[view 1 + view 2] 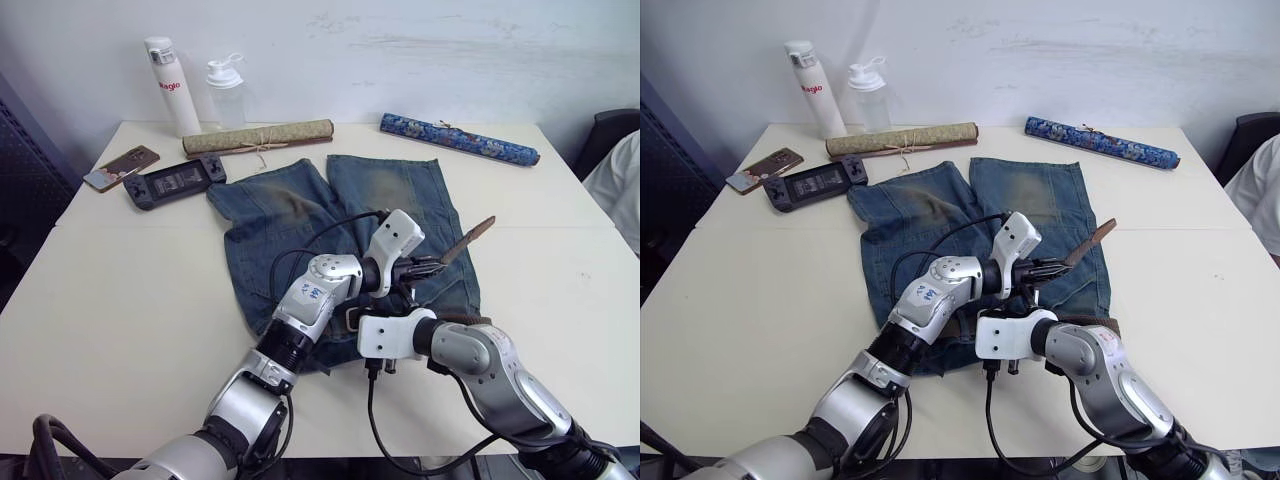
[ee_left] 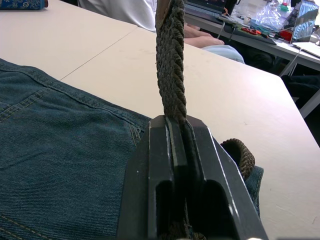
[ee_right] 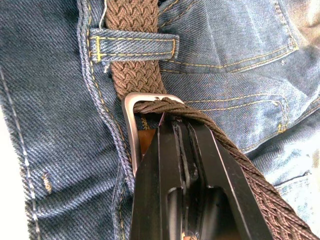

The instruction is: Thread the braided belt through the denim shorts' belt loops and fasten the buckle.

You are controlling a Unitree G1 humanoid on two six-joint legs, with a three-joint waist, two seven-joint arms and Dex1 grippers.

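The belt end is through the buckle (image 3: 145,107), so the step in hand looks like cinching: the left gripper (image 1: 428,268) should draw the strap steadily while the right gripper (image 3: 175,131) pins the frame flat on the shorts (image 1: 300,215). Both grippers are clamped on the belt (image 2: 171,65), the left holding its free end raised over the shorts, the right pressing at the buckle just past a belt loop (image 3: 134,45) on the waistband.

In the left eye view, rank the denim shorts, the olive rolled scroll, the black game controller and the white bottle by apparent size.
1. denim shorts
2. olive rolled scroll
3 and 4. black game controller and white bottle: too alike to rank.
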